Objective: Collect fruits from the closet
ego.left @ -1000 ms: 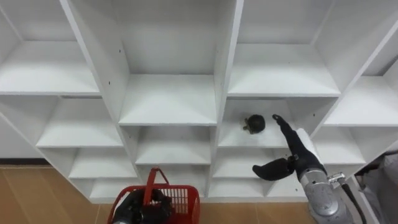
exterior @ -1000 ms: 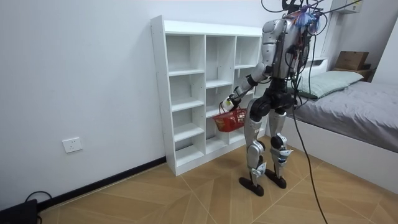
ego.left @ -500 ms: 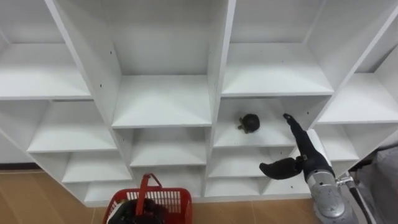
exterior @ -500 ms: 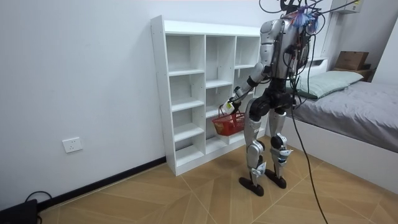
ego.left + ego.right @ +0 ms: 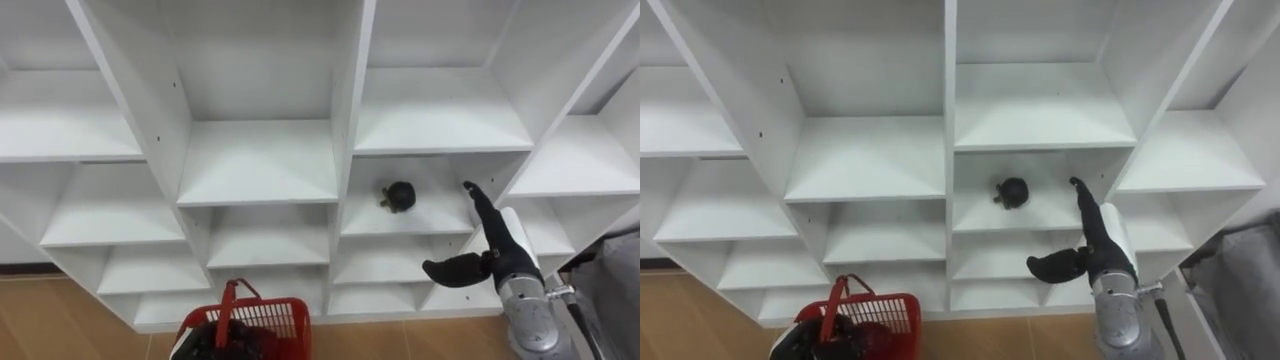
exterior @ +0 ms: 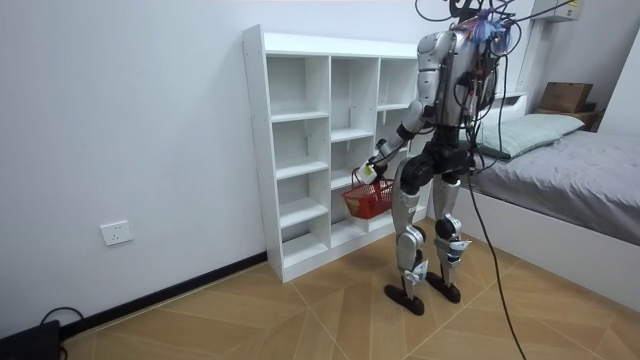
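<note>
Our right hand (image 5: 492,255), spread open and empty at lower right, could knock the round dark fruit (image 5: 399,195) at centre rolling backward, while our left hand (image 5: 203,346) grips the basket (image 5: 275,305).

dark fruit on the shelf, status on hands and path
Open right hand, fingers straight, right of the dark fruit, not touching. The left hand shut on the red basket handle, low left. Nothing between right hand and fruit.
</note>
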Available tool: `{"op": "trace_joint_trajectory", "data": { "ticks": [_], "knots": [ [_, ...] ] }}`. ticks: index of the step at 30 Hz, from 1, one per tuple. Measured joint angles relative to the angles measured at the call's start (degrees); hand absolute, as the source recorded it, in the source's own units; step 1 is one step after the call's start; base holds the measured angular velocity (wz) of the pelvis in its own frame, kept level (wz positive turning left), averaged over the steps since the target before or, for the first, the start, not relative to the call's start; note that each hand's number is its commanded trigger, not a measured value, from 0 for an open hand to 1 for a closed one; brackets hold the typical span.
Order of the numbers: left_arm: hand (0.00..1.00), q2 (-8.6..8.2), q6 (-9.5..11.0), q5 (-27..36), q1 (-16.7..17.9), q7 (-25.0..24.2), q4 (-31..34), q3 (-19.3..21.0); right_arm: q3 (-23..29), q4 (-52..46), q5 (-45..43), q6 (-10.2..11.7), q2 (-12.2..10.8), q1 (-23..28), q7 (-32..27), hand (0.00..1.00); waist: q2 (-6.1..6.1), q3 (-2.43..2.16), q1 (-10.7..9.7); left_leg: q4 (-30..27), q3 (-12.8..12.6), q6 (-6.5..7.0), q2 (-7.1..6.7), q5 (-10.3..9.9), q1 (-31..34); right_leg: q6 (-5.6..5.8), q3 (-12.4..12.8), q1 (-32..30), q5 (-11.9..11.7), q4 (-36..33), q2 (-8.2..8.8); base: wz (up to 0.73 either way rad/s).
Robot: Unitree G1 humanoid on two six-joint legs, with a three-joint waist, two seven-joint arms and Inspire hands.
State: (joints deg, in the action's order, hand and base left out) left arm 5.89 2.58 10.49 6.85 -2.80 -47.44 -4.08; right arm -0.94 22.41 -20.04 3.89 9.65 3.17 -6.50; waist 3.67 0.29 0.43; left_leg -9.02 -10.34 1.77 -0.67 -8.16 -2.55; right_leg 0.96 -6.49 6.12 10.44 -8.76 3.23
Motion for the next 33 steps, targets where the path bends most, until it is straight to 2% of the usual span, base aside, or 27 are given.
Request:
{"op": "trace_joint_trajectory", "data": {
  "ticks": [3,5,11,15,21,23,24,33],
  "knots": [
    [1.0,-0.17,0.0,0.0,0.0,0.0,-0.8,0.3,0.0,0.1,-0.7,0.0,0.0,-0.3,-0.4,0.0,0.02,0.0,0.0,0.1,0.0,0.0,0.01,0.0,0.1,-0.02,0.0,-0.2,0.0,0.0,0.01,0.0],
    [1.0,-0.09,0.0,0.0,-0.2,0.0,-1.0,0.4,0.0,2.5,-0.1,0.5,0.0,-2.3,-1.1,0.0,0.08,-0.2,-0.1,-0.2,0.0,0.01,0.08,0.0,1.5,-0.1,-0.1,-1.5,-0.1,-0.2,0.01,0.0],
    [1.0,0.28,0.0,0.1,-0.9,0.0,-2.1,0.6,0.0,9.2,2.0,0.5,0.0,-7.3,-3.8,0.0,0.07,-0.18,0.0,-0.5,0.2,0.03,0.2,0.0,4.1,-0.14,-0.6,-4.1,-0.2,-1.0,0.02,0.01],
    [1.0,0.42,0.0,0.0,-1.4,-0.1,-2.4,0.4,-0.2,10.3,1.8,0.5,0.0,-9.7,-5.4,0.0,0.03,-0.16,0.0,-0.7,0.2,0.01,0.3,0.1,5.9,-0.17,-1.2,-5.5,-0.2,-1.1,0.02,0.01],
    [1.0,0.34,0.0,0.0,-2.6,-0.2,-3.6,0.3,-0.2,12.8,1.7,0.5,0.0,-12.1,-7.2,0.0,0.49,0.15,0.5,-0.7,0.2,0.01,0.27,0.1,7.7,-0.2,-1.4,-7.3,-0.2,-1.1,0.08,0.0],
    [1.0,0.36,0.1,0.0,-3.8,-0.2,-4.7,0.3,-0.2,12.9,2.1,0.5,0.0,-12.2,-7.6,0.0,0.94,0.63,1.3,-0.7,0.2,0.03,0.26,0.1,8.4,-0.2,-1.5,-8.2,-0.2,-1.2,0.12,0.0],
    [1.0,0.31,0.1,0.0,-4.6,-0.2,-5.3,0.3,-0.2,12.9,2.3,0.5,0.0,-12.3,-7.7,0.0,1.15,0.72,1.5,-0.8,0.2,0.03,0.27,0.1,8.9,-0.2,-1.5,-8.7,-0.2,-1.3,0.12,0.0],
    [1.0,0.49,0.1,0.1,-7.7,0.3,-6.1,-1.6,-3.7,17.3,2.9,0.5,0.1,-16.8,-10.0,0.0,1.2,0.81,1.9,-1.9,1.6,0.06,0.17,0.1,12.0,-0.19,-2.3,-11.0,-0.2,-1.9,0.16,0.06]
  ]
}}
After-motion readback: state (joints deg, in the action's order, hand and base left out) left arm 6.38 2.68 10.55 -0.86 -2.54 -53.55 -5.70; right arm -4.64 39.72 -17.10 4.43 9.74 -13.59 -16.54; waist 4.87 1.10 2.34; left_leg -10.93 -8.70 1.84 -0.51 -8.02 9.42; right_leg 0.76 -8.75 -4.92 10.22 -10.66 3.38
